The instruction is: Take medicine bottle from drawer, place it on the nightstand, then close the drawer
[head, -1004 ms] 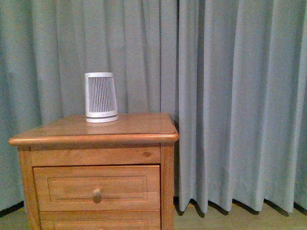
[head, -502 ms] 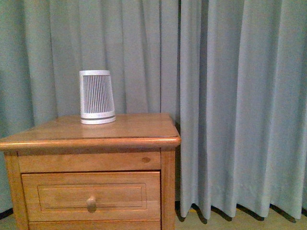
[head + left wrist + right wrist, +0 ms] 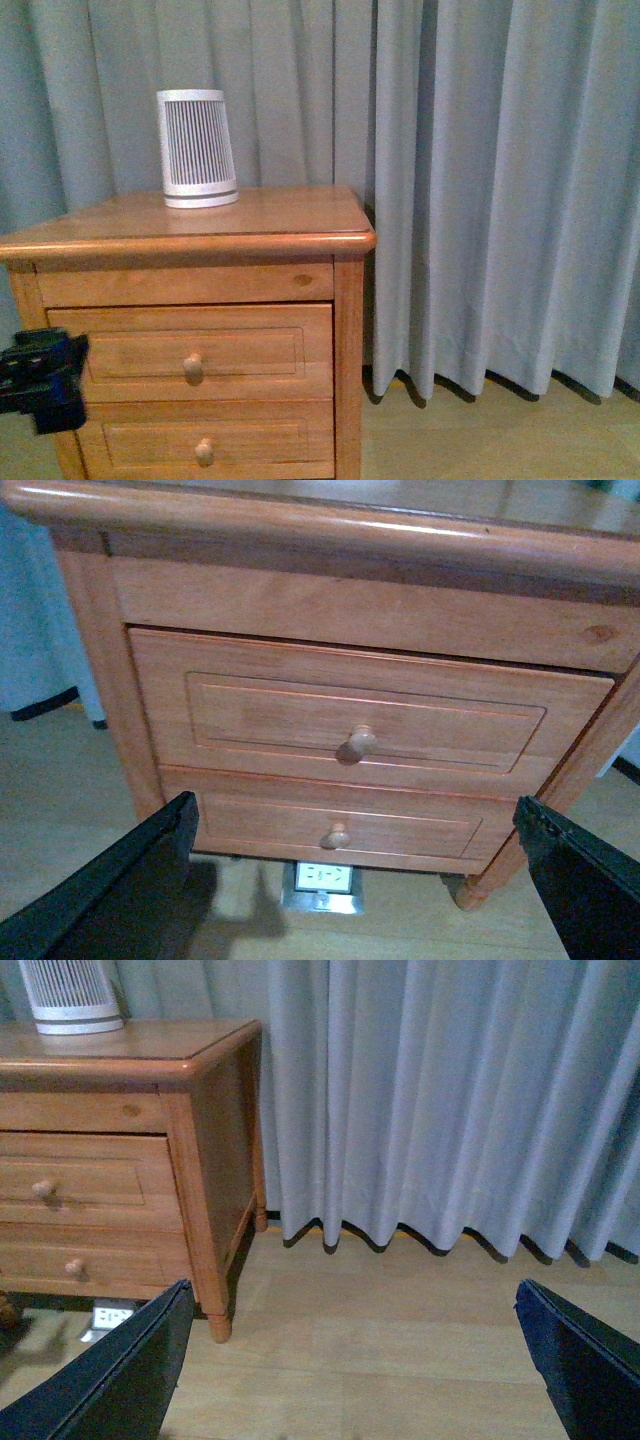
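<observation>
Medicine bottle cannot be seen in any view; the drawer (image 3: 250, 350) where it would sit appears pushed in, its panelled front about level with the frame, so the inside is hidden. The nightstand (image 3: 200, 242) stands at the left of the scene against a pale blue-grey curtain (image 3: 500, 200), on a light wooden floor (image 3: 500, 440). On its top, near the middle, a white tapered device with dark vertical slats (image 3: 196, 148) stands upright. The round knob (image 3: 193, 367) sits in the middle of the drawer's front, and the lower drawer (image 3: 260, 440) lies just beneath, also shut, with its own knob (image 3: 204, 451). The left gripper (image 3: 40, 385) shows at the left edge of the front view as a dark blue-black shape, near the nightstand's front left corner and about level with the foot of the upper drawer, not touching either knob. Its wrist view looks slightly down at both drawer fronts between two black fingers (image 3: 110, 890) that are spread wide with nothing between them. A white socket plate (image 3: 322, 878) lies in the floor under the nightstand. The right gripper (image 3: 352, 1290) hangs over bare floor to the right of the nightstand, near the curtain's hem, its fingers likewise parted wide and holding nothing.
</observation>
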Robot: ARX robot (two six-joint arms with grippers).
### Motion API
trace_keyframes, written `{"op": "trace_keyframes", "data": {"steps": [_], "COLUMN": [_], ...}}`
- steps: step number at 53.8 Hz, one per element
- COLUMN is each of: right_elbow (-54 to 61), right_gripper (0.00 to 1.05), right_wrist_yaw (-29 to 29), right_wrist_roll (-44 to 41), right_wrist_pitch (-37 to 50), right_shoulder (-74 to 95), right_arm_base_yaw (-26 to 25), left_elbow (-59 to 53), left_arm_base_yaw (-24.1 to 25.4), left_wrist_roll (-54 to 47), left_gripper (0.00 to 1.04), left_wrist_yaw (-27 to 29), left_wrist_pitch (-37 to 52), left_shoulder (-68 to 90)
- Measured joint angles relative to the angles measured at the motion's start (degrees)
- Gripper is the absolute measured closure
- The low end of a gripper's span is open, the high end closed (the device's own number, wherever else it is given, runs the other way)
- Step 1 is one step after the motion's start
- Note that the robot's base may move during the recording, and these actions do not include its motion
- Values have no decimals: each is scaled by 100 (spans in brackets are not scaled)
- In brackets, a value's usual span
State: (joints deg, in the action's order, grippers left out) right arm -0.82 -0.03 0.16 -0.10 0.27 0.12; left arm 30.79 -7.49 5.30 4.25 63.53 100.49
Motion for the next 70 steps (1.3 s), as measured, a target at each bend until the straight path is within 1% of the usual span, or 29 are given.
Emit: {"op": "trace_keyframes", "data": {"steps": [6,13,31,41,53,70], "right_elbow": [0,0,0,0,0,0], "right_gripper": [7,7,7,7,7,7], "right_wrist_yaw": [0,0,0,0,0,0], "right_wrist_roll": [0,0,0,0,0,0], "right_wrist_pitch": [0,0,0,0,0,0], "right_shoulder": [0,0,0,0,0,0], "right_arm_base_yaw": [0,0,0,0,0,0], "left_elbow": [704,1434,3300,4061,4835,5506], "left_arm_base_yaw": [-177,-273,-317,-317,-326,-278], "left_wrist_roll": [-133,-258,-841,-938,-844,-710], "left_gripper": [7,7,7,7,7,7], "left_wrist_yaw": [28,35,63,181,175,175], "left_wrist_pitch": [236,254,-127,-450,-872,-1248], "left_shoulder": [938,1797,3377,3880,4339,4806]}}
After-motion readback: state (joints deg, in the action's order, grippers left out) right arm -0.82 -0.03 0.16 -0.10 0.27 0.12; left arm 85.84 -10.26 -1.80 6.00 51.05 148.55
